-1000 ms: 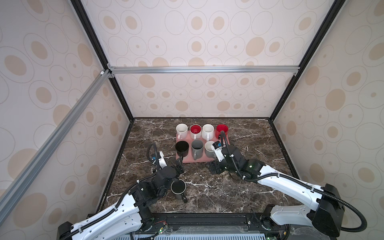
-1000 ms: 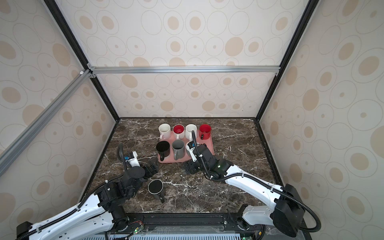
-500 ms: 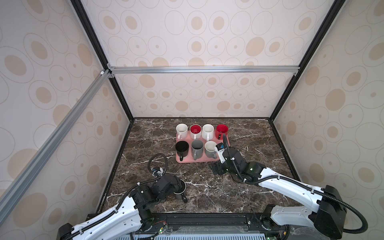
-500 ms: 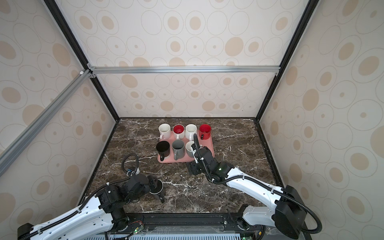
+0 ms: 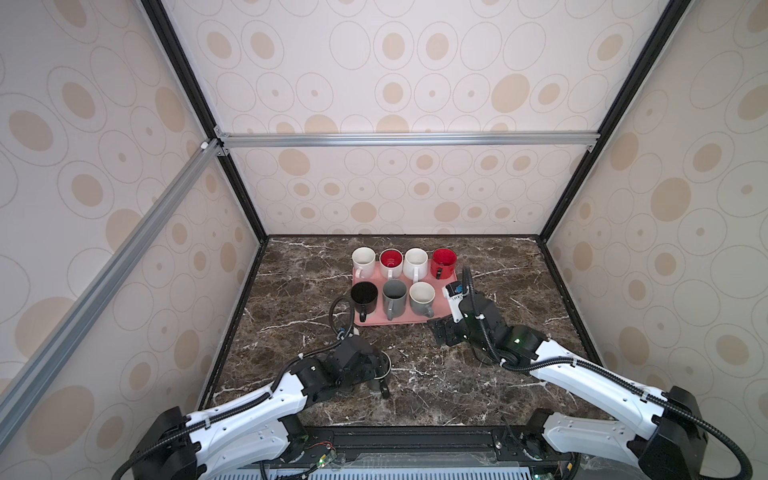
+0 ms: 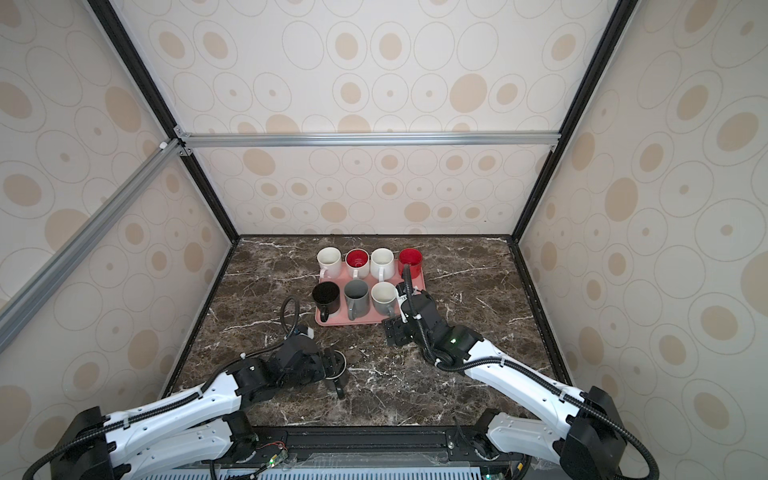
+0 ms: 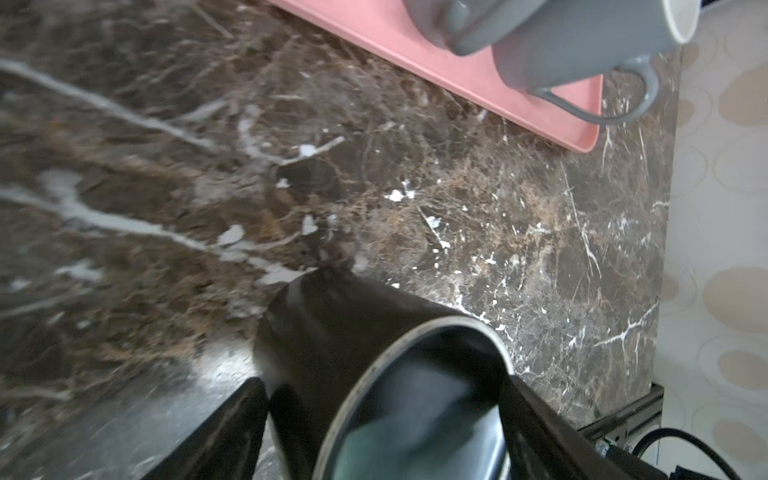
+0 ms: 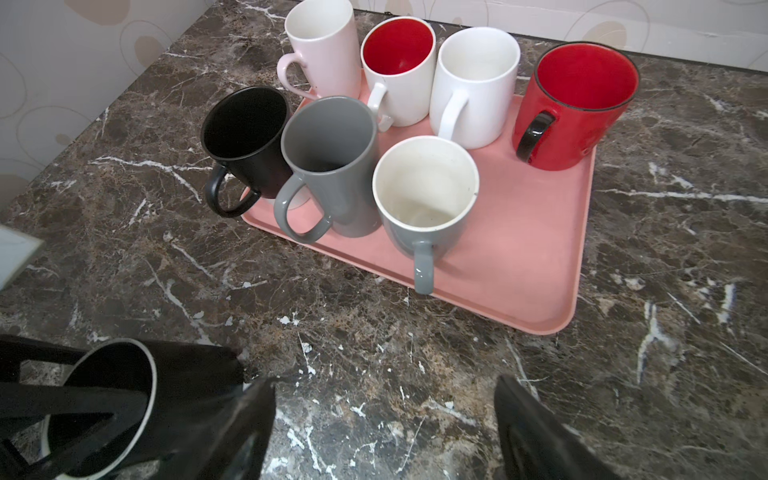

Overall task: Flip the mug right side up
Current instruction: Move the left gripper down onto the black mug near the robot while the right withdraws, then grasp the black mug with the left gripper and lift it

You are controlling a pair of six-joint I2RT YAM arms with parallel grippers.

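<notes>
Your marble table (image 5: 415, 257) carries the pink tray (image 8: 519, 249) toward the back. Your right gripper (image 8: 386, 399) hangs near the tray's front edge, jaws spread and empty. Your left gripper (image 7: 382, 395) straddles the black mug (image 7: 332, 332), which stands mouth-down near the front, apart from the tray. Whether the jaws actually pinch it, I can't tell.

Surface (image 5: 436, 395): tray (image 5: 405, 322) at rear centre. On tray: rear row (image 5: 415, 264) of four mugs, side by side; front row (image 5: 394, 297) of three, taking its left and middle. Lone mug (image 5: 384, 374) on surface, before tray's front edge, apart from it, left of centre.
</notes>
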